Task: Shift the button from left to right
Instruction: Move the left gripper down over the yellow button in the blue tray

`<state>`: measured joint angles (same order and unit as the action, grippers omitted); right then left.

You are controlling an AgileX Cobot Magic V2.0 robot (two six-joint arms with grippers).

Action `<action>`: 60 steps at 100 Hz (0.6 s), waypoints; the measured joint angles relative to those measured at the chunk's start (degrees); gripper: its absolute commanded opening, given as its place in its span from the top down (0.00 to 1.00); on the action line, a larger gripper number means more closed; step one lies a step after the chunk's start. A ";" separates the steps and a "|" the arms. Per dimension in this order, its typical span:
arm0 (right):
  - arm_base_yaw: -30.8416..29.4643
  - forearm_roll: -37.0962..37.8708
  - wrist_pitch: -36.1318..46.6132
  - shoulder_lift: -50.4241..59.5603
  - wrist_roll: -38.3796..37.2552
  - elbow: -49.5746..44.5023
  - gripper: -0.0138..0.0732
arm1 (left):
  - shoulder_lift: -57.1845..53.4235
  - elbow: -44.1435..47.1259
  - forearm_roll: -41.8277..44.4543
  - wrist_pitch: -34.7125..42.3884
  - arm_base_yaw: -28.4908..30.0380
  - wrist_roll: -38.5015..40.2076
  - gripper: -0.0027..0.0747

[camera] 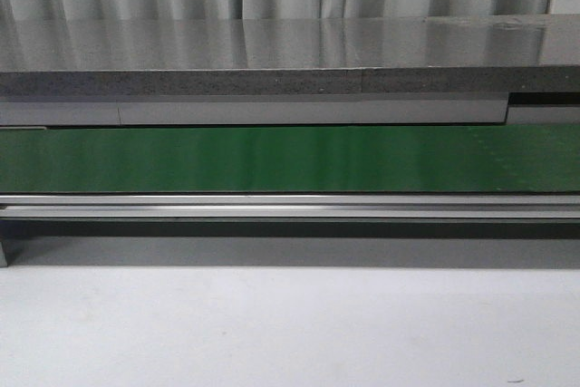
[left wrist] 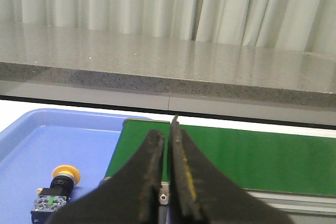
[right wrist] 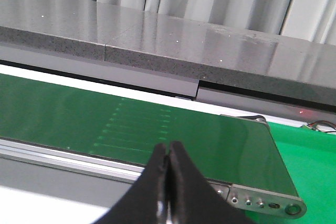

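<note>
Left gripper (left wrist: 168, 153) has its fingers pressed together, holding nothing, above the near end of the green conveyor belt (left wrist: 252, 156). Button (left wrist: 56, 187) lies on its side in the blue tray (left wrist: 47, 135) just beside that belt end, apart from the gripper. Right gripper (right wrist: 168, 163) is likewise closed and empty, over the belt's other end. Grey stone ledge (camera: 290, 56) runs behind the belt.
</note>
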<state>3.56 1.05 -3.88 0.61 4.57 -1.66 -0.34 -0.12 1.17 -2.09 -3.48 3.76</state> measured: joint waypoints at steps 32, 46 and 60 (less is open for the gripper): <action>0.00 0.00 0.00 0.00 0.00 0.00 0.92 | 0.00 0.00 0.00 0.00 0.00 0.00 0.96; 0.00 0.00 0.00 0.00 0.00 0.00 0.92 | 0.00 0.00 -0.40 0.00 0.00 0.00 0.96; 0.00 0.00 0.00 0.00 0.00 0.00 0.92 | 0.00 -0.12 -1.17 -0.13 0.00 0.00 0.96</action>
<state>3.56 1.05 -3.88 0.61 4.57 -1.66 -0.34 -0.24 0.00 -2.21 -3.48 3.76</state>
